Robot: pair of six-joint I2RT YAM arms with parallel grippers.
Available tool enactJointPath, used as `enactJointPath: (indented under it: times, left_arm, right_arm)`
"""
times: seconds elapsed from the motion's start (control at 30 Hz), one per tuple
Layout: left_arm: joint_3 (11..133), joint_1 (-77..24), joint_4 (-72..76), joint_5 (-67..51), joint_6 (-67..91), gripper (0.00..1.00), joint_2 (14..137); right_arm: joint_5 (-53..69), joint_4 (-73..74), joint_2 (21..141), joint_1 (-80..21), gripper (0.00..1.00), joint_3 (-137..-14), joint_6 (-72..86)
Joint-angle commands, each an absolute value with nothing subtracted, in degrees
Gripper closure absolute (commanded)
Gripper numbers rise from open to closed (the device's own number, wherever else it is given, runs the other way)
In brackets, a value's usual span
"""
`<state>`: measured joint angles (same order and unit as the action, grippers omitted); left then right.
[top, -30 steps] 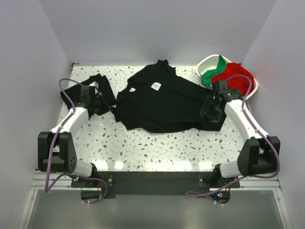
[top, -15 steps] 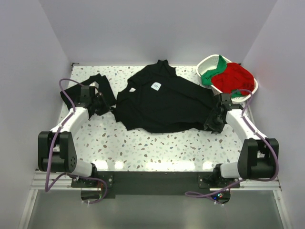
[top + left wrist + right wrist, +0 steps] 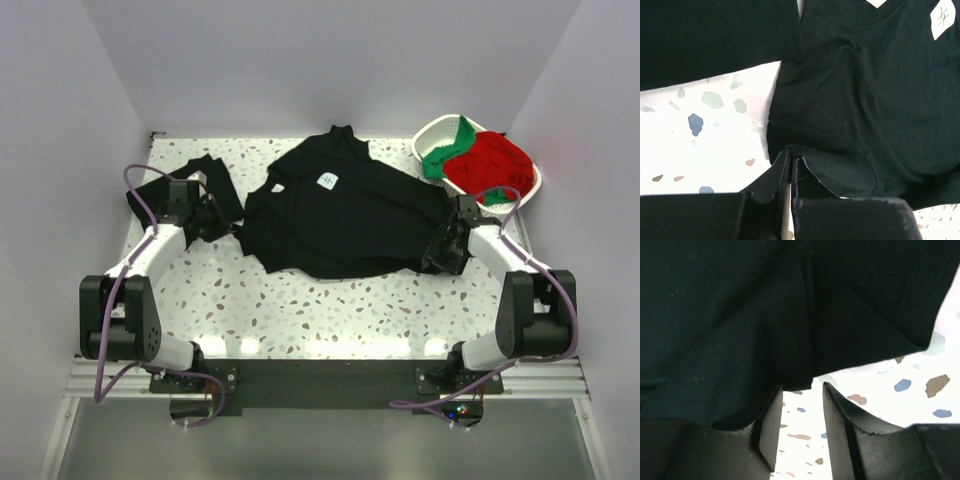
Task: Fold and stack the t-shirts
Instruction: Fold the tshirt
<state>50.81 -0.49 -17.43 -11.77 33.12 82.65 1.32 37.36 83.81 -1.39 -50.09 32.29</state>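
One shirt folded; black t-shirt unfolded mid-table, left gripper clamped on its 9 o'clock sleeve, right gripper jaws apart at 3 o'clock hem; red and green shirts in basket, 1 o'clock.

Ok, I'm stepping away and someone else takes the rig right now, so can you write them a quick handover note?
Grippers: the left pincer is shut on the sleeve edge of the spread black t-shirt. The right pincer is open at that shirt's right edge, nothing between its fingers.
Things: the shirt lies spread mid-way across the table, white neck label up. A second black garment lies folded flat far left. A red garment and a green garment sit in the white basket, far right.
Done: one black shirt folded, none stacked.
Left: probably grip the right edge, fold this shirt, then the two in the basket, and stack.
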Motion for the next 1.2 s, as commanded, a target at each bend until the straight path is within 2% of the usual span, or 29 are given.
enactJointPath:
  times: [0.0, 0.17, 0.37, 0.7, 1.17]
  left_arm:
    - [53.0, 0.0, -16.79, -11.78, 30.94, 1.0, 81.65]
    - [53.17, 0.0, -16.79, -11.69, 30.85, 1.0, 81.56]
    - [53.17, 0.0, -16.96, -11.69, 30.76, 1.0, 81.74]
    - [53.26, 0.0, -17.05, -12.04, 30.59, 1.0, 81.83]
    - [52.82, 0.0, -23.81, -14.68, 33.04, 1.0, 75.07]
  right_arm:
    - [2.81, 34.37, 84.99, -1.32, 0.59, -50.1, 31.9]
    - [2.55, 34.19, 86.4, -1.32, 0.63, -50.36, 31.9]
    - [2.46, 34.89, 85.78, -1.32, 0.73, -51.24, 31.82]
    - [3.25, 36.91, 84.9, -1.32, 1.0, -52.47, 31.29]
    - [5.09, 54.48, 72.87, -1.32, 1.0, -55.46, 29.79]
